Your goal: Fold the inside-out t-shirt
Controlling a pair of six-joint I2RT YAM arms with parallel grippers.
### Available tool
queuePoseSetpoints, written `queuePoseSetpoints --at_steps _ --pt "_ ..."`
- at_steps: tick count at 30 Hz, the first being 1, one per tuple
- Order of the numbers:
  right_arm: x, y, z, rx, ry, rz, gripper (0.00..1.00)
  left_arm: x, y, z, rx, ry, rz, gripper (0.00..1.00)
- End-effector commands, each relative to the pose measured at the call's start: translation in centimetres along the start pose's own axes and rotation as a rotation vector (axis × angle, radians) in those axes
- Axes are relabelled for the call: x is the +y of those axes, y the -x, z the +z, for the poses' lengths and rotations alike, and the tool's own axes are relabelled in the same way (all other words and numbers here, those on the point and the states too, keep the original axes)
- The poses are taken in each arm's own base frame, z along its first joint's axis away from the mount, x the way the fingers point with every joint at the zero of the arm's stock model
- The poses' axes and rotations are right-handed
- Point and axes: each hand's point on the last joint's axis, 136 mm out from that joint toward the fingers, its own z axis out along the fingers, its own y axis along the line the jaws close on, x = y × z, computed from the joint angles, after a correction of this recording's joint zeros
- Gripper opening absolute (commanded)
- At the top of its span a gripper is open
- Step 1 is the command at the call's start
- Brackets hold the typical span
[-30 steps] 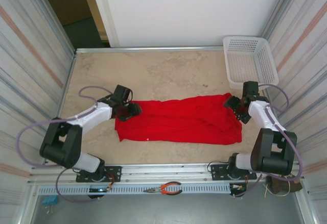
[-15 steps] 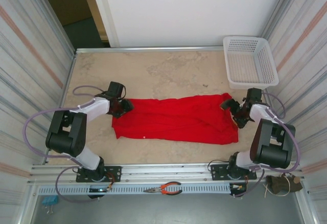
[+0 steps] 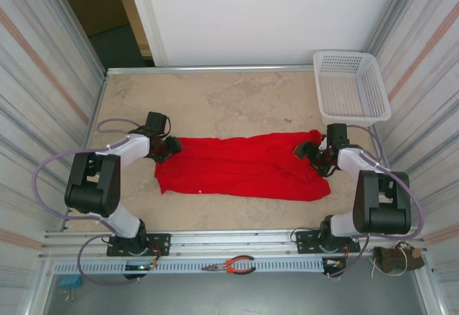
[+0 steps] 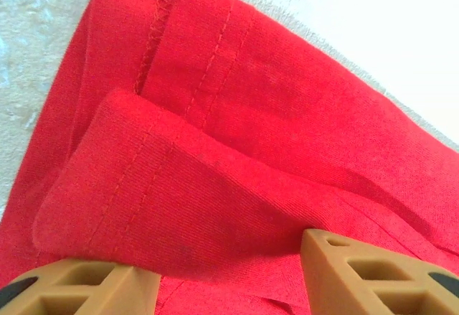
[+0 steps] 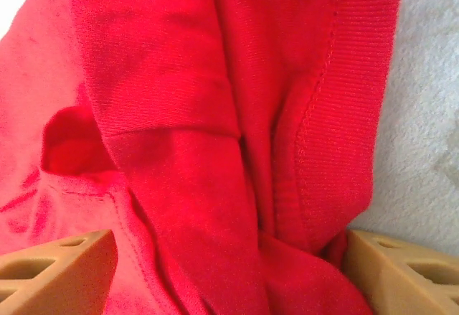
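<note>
The inside-out t-shirt [image 3: 244, 168] lies as a long red band across the middle of the table. My left gripper [image 3: 166, 148] is at its left end. In the left wrist view a raised fold of stitched hem [image 4: 179, 186] spans the gap between its tan fingers [image 4: 358, 272], and the left gripper [image 4: 229, 257] is part open around that fold. My right gripper [image 3: 315, 153] is at the shirt's right end. Its jaws stand wide apart in the right wrist view, with bunched red cloth [image 5: 215, 150] and a ribbed edge lying between the right gripper [image 5: 229, 257] fingers.
A white plastic basket [image 3: 351, 85] stands at the back right corner. Orange-handled pliers [image 3: 233, 265] lie on the rail in front of the arm bases. Striped side walls close in the table on the left and right.
Both grippers have moved left and the whole shirt has shifted left with them. The right gripper has come in over the shirt's right end and its jaws have narrowed around the cloth.
</note>
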Motion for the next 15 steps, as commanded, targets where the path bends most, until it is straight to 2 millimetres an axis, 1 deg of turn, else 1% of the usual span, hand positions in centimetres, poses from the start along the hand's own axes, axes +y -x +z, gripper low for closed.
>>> queuePoseSetpoints --at_steps 1,3,4,6,7,8,12,15 --pt "-2.2 -1.0 1.2 0.036 -0.102 0.039 0.53 -1.2 1.2 -1.5 -0.029 -0.041 0.029 0.53" --pt "-2.4 -1.0 1.3 0.038 -0.108 0.049 0.28 -1.6 2.0 -3.0 -0.062 -0.042 0.053 0.53" --pt "-2.3 -0.9 1.2 0.035 -0.100 0.049 0.17 -1.7 2.2 -3.8 -0.071 -0.040 0.067 0.53" --pt "-1.8 -0.6 0.7 0.028 -0.082 0.050 0.03 -1.6 2.1 -4.4 -0.055 -0.024 0.078 0.53" --pt "-1.5 -0.4 0.4 0.021 -0.074 0.049 0.00 -1.6 1.7 -4.2 -0.037 -0.025 0.078 0.53" --pt "-1.2 -0.2 0.0 0.013 -0.066 0.050 0.00 -1.5 1.3 -3.8 -0.028 -0.028 0.075 0.53" --pt "0.0 0.7 -2.1 -0.018 -0.047 0.039 0.00 -0.4 -1.0 -1.3 0.022 -0.026 0.035 0.53" --pt "0.4 1.2 -3.6 -0.036 -0.046 0.040 0.00 0.0 -2.9 0.6 0.058 0.030 0.064 0.53"
